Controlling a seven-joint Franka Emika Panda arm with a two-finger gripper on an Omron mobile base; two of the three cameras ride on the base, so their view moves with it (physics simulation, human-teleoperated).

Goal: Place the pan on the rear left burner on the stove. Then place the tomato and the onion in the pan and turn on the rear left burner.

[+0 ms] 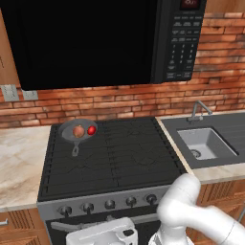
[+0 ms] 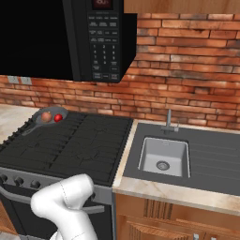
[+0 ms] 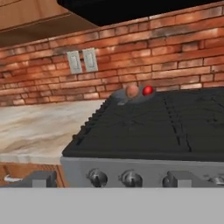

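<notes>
While the pan [image 1: 75,132] sits on the rear left burner of the stove [image 1: 119,162], the onion [image 1: 78,131] and the tomato [image 1: 91,129] lie inside it, side by side and just about touching, the onion on the left and the tomato on the right. The pan's short dark handle points toward the front of the stove. From the right base view the pan [image 2: 47,117] shows at the far left corner of the grates, close to the brick wall. A row of dark knobs [image 1: 109,204] runs along the grey front panel. The tool [image 3: 111,178] hangs low in front of that panel, well apart from the pan; its two tips stand spread wide, holding nothing, with the knobs between them in the hand view. To the right of the stove a sink [image 1: 206,143] is set in a dark table, and a microwave [image 1: 95,38] hangs above.
</notes>
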